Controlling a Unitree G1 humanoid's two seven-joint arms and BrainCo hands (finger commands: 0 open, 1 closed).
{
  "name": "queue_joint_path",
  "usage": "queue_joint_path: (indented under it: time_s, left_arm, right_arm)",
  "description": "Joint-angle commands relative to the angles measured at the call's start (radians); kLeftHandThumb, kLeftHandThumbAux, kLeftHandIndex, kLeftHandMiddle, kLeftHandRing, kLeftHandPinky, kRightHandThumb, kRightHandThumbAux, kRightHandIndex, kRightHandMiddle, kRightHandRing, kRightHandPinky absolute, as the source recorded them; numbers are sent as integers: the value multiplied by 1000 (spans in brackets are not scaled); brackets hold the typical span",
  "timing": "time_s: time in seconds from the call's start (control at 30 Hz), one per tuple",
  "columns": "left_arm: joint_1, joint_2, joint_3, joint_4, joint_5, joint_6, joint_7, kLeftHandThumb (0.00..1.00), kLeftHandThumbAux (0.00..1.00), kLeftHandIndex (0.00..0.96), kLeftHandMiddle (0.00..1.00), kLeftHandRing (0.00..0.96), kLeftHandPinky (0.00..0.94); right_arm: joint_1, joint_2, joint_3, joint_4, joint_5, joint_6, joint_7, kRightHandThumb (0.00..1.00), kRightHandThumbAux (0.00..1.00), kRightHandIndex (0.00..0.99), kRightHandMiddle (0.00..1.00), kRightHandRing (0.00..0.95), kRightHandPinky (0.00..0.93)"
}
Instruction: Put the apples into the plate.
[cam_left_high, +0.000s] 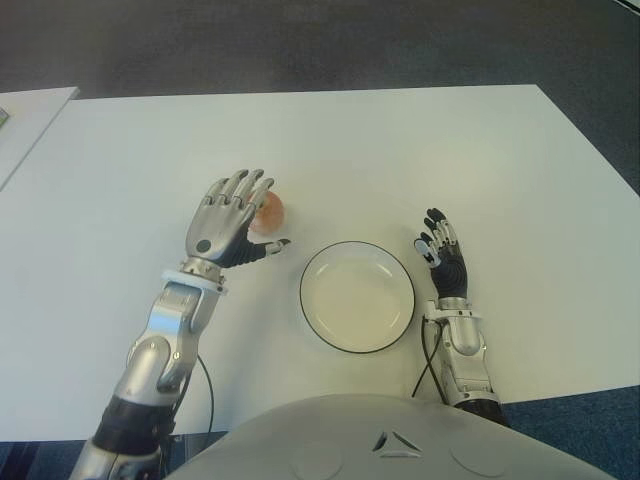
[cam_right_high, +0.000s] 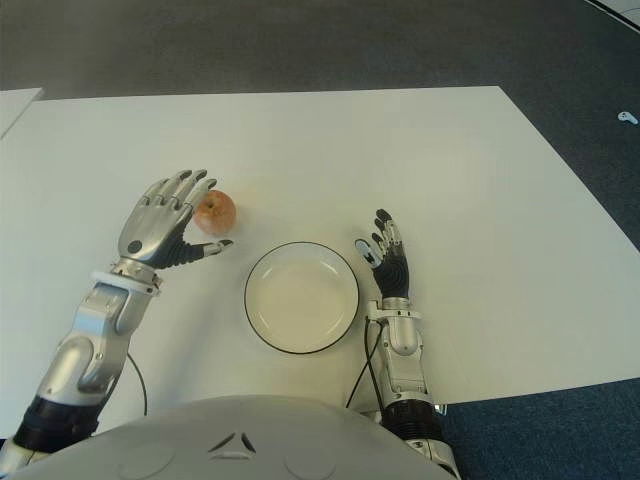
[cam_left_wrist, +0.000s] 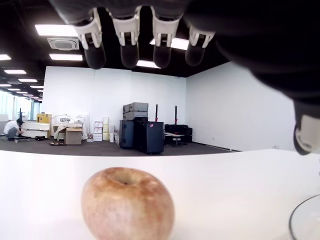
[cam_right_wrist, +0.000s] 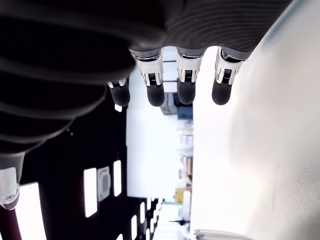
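One reddish-yellow apple (cam_right_high: 215, 212) (cam_left_wrist: 128, 205) stands on the white table (cam_left_high: 400, 150), up and left of the white plate with a dark rim (cam_left_high: 357, 296). The plate holds nothing. My left hand (cam_left_high: 232, 222) hovers over the apple with its fingers (cam_left_wrist: 129, 45) spread above it and the thumb out toward the plate; nothing is grasped. My right hand (cam_left_high: 441, 255) shows just right of the plate, fingers (cam_right_wrist: 155, 85) extended and holding nothing.
A second white table's corner (cam_left_high: 30, 115) shows at the far left. Dark carpet (cam_left_high: 300, 45) lies beyond the far edge of the table. A thin black cable (cam_left_high: 208, 390) runs by my left forearm near the front edge.
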Motion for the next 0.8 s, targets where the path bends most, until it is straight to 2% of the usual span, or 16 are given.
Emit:
queue_joint_path:
  time_s: [0.03,0.37,0.8]
  left_arm:
    - [-52,33,-20,93,-16,-5,-19,341,361,61,0,0,11]
    - [-145,67,-74,236,-38,-6,-32,322,348,20,0,0,3]
    - [-245,79,-133,431,-68,-34,68,327,367,10,0,0,9]
  right_arm:
    - [68,11,5,111,-9,65,-3,77,462,0,0,0,0]
    - [72,13,1,114,-9,58,-12,80,447,0,0,0,0]
    - [79,11,-2,121,-6,46,-10,83,441,0,0,0,0]
